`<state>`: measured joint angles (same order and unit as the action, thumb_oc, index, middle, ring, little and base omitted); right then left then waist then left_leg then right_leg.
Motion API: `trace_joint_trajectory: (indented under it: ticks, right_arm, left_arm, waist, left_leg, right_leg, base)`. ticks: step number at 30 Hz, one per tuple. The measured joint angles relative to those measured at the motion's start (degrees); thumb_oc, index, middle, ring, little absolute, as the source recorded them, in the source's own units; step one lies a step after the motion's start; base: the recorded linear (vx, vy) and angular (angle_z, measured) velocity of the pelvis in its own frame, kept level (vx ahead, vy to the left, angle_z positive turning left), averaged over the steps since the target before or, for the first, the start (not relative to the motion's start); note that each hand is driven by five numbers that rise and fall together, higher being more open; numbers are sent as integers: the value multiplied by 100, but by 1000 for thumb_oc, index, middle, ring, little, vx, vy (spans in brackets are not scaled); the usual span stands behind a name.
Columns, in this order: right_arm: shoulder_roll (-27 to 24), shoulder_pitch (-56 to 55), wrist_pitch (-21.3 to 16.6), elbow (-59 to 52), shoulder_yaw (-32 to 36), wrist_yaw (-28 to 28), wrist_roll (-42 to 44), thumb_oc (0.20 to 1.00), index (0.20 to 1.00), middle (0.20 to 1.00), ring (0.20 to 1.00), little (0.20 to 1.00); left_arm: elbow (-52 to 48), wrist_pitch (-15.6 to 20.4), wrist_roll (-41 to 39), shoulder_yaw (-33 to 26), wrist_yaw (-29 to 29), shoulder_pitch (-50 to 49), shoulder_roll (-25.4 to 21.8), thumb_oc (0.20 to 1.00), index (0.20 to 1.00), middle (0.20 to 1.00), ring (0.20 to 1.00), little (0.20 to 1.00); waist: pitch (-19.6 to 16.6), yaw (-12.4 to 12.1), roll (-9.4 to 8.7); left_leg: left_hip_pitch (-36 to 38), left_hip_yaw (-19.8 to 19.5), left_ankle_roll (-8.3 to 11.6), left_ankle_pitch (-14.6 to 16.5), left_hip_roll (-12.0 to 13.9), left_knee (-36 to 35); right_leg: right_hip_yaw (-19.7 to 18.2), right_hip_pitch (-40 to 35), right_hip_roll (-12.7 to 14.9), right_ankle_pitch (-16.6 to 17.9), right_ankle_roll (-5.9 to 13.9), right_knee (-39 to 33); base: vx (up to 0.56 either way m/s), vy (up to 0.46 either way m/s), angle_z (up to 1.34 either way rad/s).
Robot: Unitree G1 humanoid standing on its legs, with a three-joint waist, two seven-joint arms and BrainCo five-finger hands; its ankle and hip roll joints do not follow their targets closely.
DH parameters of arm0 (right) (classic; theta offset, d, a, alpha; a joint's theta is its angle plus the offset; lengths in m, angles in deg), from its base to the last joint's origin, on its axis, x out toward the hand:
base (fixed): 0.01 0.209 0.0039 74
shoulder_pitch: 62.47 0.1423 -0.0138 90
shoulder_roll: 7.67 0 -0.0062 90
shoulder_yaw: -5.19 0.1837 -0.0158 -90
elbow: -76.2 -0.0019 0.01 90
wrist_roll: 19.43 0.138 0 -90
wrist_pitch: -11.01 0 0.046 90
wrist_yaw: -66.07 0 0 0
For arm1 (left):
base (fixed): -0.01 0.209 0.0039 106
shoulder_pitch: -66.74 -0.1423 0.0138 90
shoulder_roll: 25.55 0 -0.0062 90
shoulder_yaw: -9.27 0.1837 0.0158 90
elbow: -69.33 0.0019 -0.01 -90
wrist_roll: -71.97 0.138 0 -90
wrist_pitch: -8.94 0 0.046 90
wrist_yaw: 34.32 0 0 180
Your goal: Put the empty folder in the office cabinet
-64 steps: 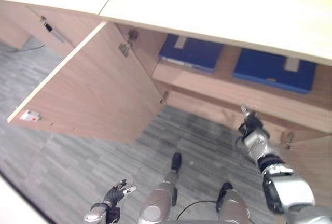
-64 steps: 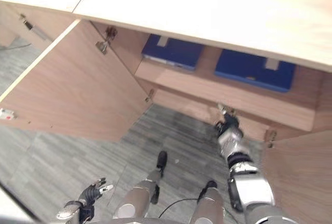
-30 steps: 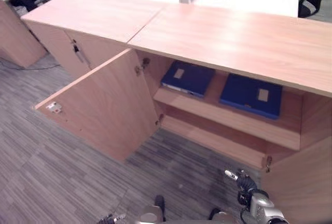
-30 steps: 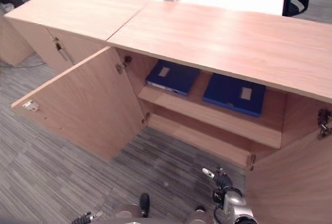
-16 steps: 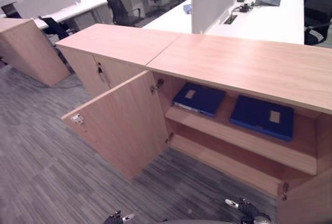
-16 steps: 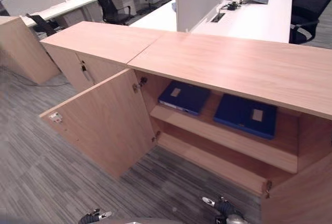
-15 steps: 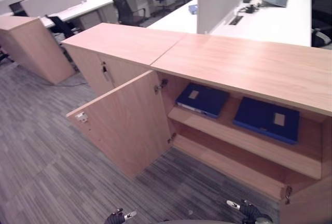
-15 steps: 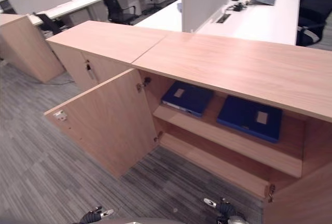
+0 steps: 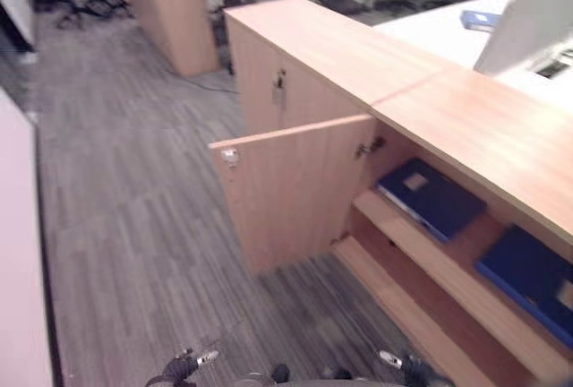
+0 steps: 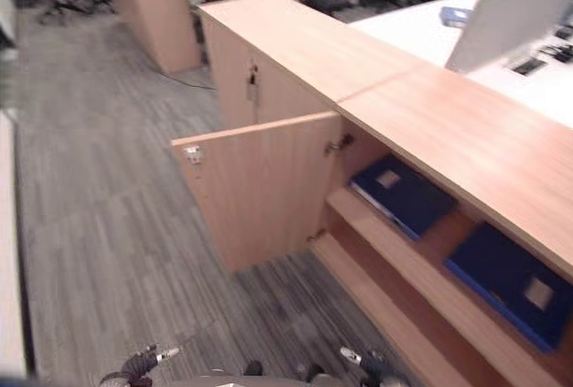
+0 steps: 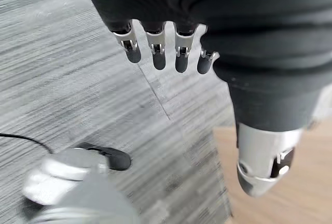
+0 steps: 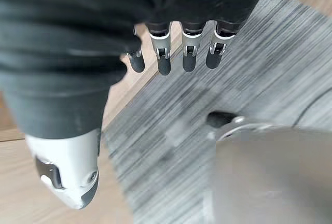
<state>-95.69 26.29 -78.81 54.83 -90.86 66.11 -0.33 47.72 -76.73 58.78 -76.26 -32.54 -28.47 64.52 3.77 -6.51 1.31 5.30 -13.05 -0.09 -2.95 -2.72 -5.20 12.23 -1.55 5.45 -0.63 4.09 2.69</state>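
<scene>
While the carpeted floor point(image 9: 134, 226) took up most of the head views, the office cabinet point(image 9: 430, 100) ran along its right side as a long, low wooden unit. Its left door point(image 9: 286, 190) stood swung wide open toward the robot. Inside, an upper shelf point(image 9: 430, 257) lay above a bare bottom board point(image 9: 394, 306).

Two blue folders rested flat on that shelf: the farther folder point(image 9: 430, 199) just inside the hinge side, the nearer folder point(image 9: 528, 279) beside it and apart from it. Which of the two was the empty one could not be told from its cover.

The left hand point(image 11: 179, 53) hung low over the carpet, its fingers straight and loose, with nothing in them. The right hand point(image 12: 171, 53) hung likewise, relaxed and empty, near the cabinet's lower front.

Since neither hand carried a folder and both folders lay in the cabinet, the placement appeared complete. The step in hand was judged to be standing clear and, if wanted, shutting the door. To do that well, the hands should stay low and wide of the door's free edge. Flat fingers on its outer face near that edge would give a slow, even swing. The farther folder looked to lie fully inside, though that deserved a check first.
</scene>
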Motion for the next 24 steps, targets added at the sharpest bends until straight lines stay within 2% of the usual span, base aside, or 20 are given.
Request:
trace_joint_trajectory:
  ticks: [1, 3, 6, 9, 14, 17, 24]
  right_arm:
    - [-99, -15, 6, 32, 4, -1, 0, 1000, 1000, 1000, 1000, 1000]
    - [-190, 16, 9, 77, 7, -2, 0, 1000, 1000, 1000, 1000, 1000]
    - [-263, 22, -13, 69, 7, -1, 1, 1000, 1000, 1000, 1000, 1000]
    - [-298, 91, -16, 74, 8, -1, 1, 1000, 1000, 1000, 1000, 1000]
    - [-285, -9, -20, 72, -24, 29, -1, 1000, 1000, 1000, 1000, 1000]
    - [-287, -34, -22, 70, -25, 75, -1, 1000, 1000, 1000, 1000, 1000]
    - [-325, -57, -33, 59, -46, 196, -3, 1000, 1000, 1000, 1000, 1000]
  left_arm:
    - [-12, -20, 3, 61, 0, -5, 67, 1000, 1000, 1000, 1000, 1000]
    - [-104, -20, 7, 119, 3, -35, 93, 1000, 1000, 1000, 1000, 1000]
    - [-139, -14, 7, 122, 5, 43, 136, 1000, 1000, 1000, 1000, 1000]
    - [-203, -12, 7, 122, 15, 93, 157, 1000, 1000, 1000, 1000, 1000]
    - [-396, -19, 7, 118, -3, 90, 136, 1000, 1000, 1000, 1000, 1000]
    - [-726, -10, 1, 117, -25, 129, 66, 1000, 1000, 1000, 1000, 1000]
    - [-1412, 115, -682, -59, -248, 1054, -536, 1000, 1000, 1000, 1000, 1000]
  waist:
    - [-44, -15, 96]
    - [-75, -25, 123]
    - [-91, -21, 96]
    - [-127, -18, 50]
    - [-163, -25, -37]
    - [-173, -6, -25]
    - [-229, 311, 59]
  left_leg:
    - [-17, -199, 39, -3, 16, 7]
    - [29, -310, 86, -3, 19, 9]
    - [123, -418, 192, 24, 23, 10]
    - [107, -471, 201, 21, 35, 8]
    - [70, -432, 262, 76, 33, 4]
    - [69, -333, 260, 77, 42, 3]
    - [159, 58, 205, 107, 103, 6]
  right_leg:
    - [223, -248, -55, 144, -53, -364]
    - [371, -481, -91, 228, -79, -649]
    - [505, -679, -119, 246, -116, -804]
    - [573, -689, -131, 219, -103, -804]
    - [531, -641, -122, 190, -76, -804]
    - [415, -595, -127, 207, -66, -804]
    - [80, -481, -165, 301, -61, -808]
  base:
    - [35, -52, 56]
    - [19, -50, 45]
    - [17, -44, 23]
    - [0, -37, 10]
    - [31, -60, -3]
    - [31, -33, -17]
    - [35, -4, -29]
